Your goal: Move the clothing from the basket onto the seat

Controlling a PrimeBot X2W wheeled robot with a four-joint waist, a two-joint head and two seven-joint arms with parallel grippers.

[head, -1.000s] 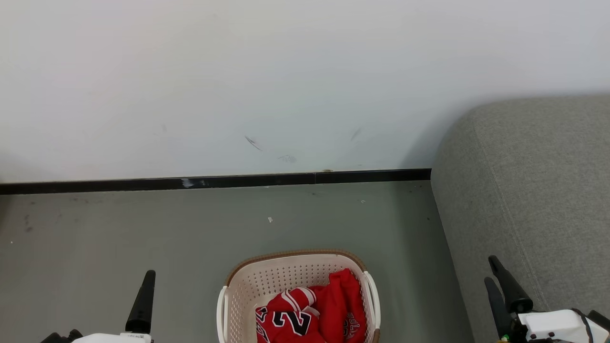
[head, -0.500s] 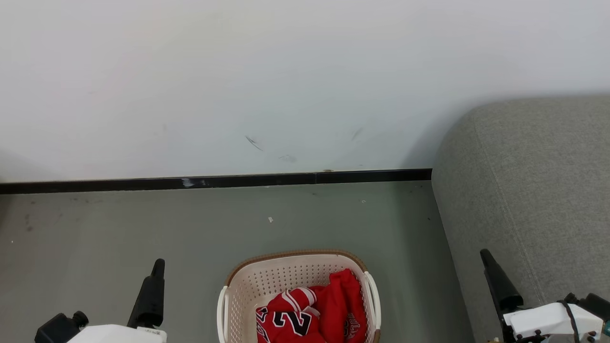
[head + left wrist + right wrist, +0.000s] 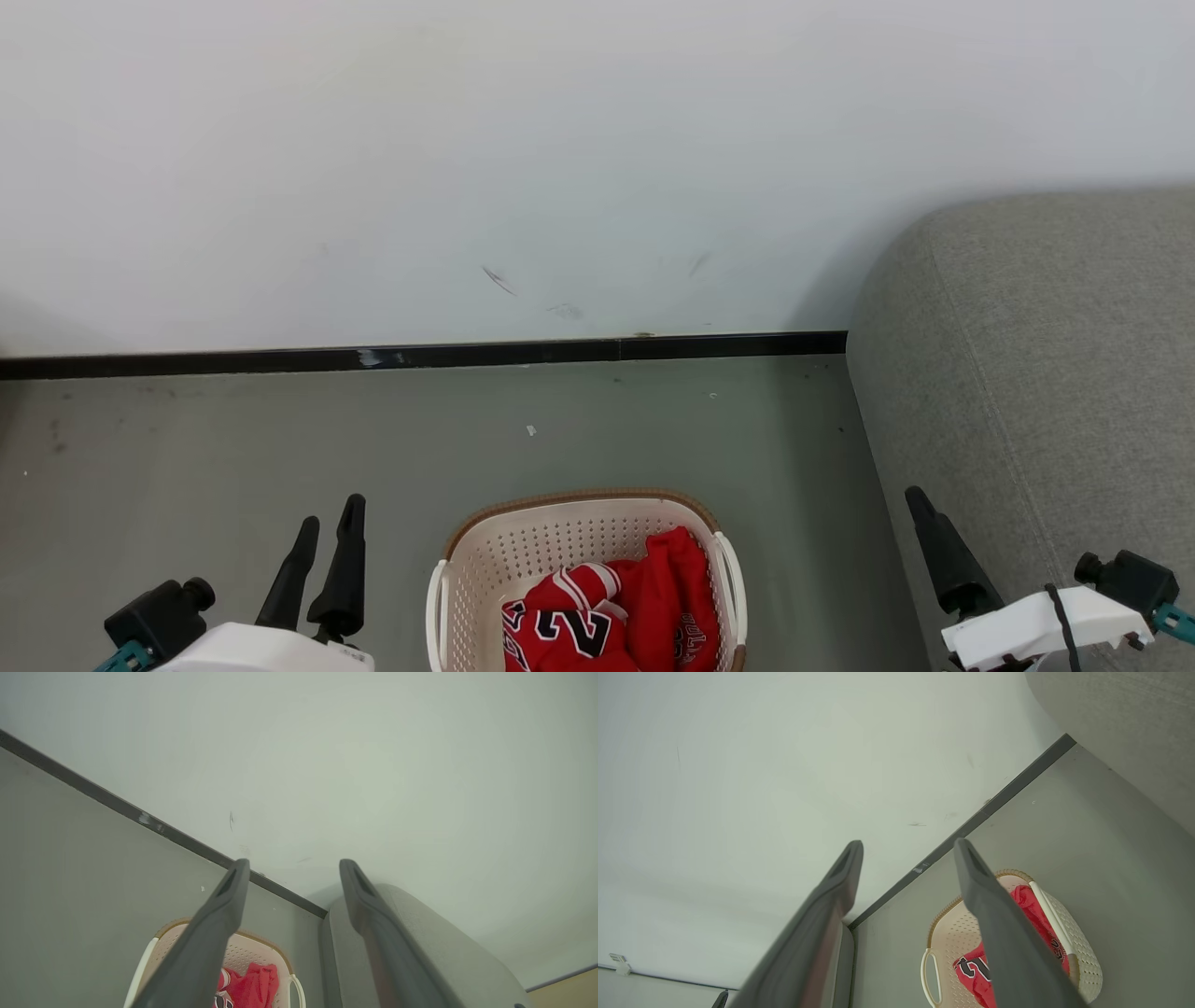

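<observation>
The cream perforated basket (image 3: 523,551) stands on the floor at the bottom centre of the head view. The red clothing (image 3: 653,597) lies bunched inside it, the jersey's black-and-white numerals facing up. My left gripper (image 3: 331,511) hovers just left of the basket, open and holding nothing. My right gripper (image 3: 920,509) stands open over the left part of the grey seat (image 3: 1046,355). In the left wrist view, my left gripper (image 3: 294,865) frames the basket (image 3: 261,952), clothing (image 3: 252,984) and seat (image 3: 420,952). My right gripper (image 3: 909,844) looks down on the basket (image 3: 957,933) and clothing (image 3: 1029,905).
A white wall (image 3: 560,140) with a black skirting strip (image 3: 420,357) runs behind the grey floor (image 3: 233,448). The seat's rounded side rises close to the basket's right.
My left gripper has moved right toward the basket and turned, so both fingers now show. My right gripper has shifted left. The basket and clothing have not moved.
</observation>
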